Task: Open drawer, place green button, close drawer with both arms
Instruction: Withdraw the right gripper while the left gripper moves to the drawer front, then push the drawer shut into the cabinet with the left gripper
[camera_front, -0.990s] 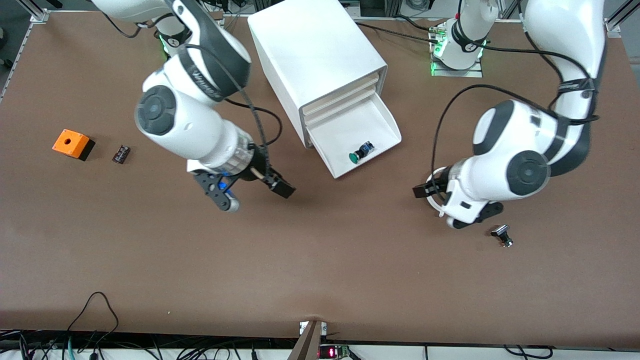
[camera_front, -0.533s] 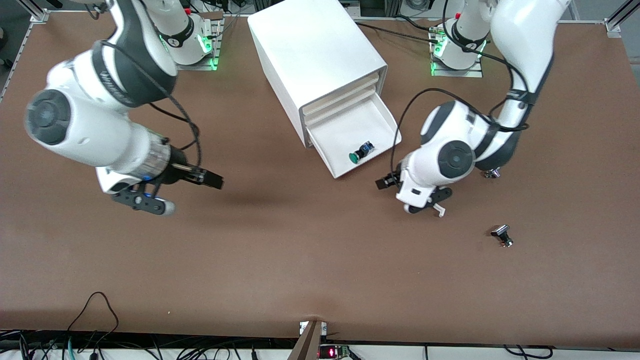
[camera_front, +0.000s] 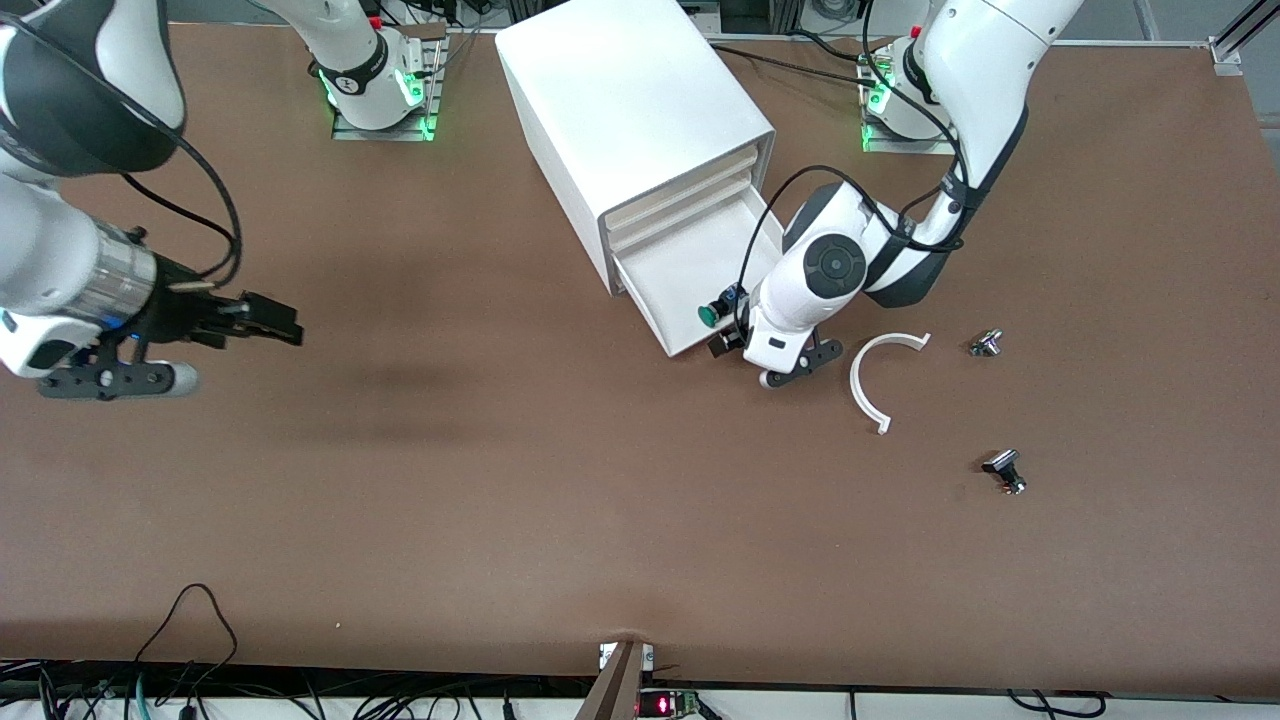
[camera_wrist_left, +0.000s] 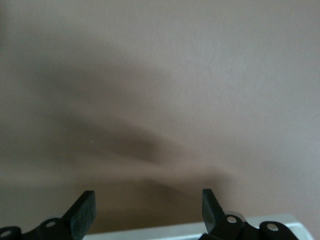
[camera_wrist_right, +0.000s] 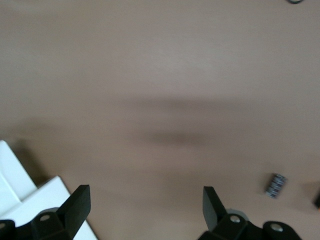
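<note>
The green button (camera_front: 712, 312) sits in the open bottom drawer (camera_front: 690, 265). The left gripper (camera_wrist_left: 148, 212), fingers wide and empty, is just beside the drawer's front corner. The right gripper (camera_wrist_right: 145, 210), wide and empty too, hangs over the table (camera_front: 560, 500) at the right arm's end.

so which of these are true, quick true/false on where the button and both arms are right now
1. The button lies in the open drawer. True.
2. The left arm grips the button. False: its jaws stand open by the drawer's front edge, holding nothing.
3. The right arm reaches over the cabinet. False: its jaws stand open over bare table toward its own end.
4. A white curved strip lies on the table beside the left arm. True.
</note>
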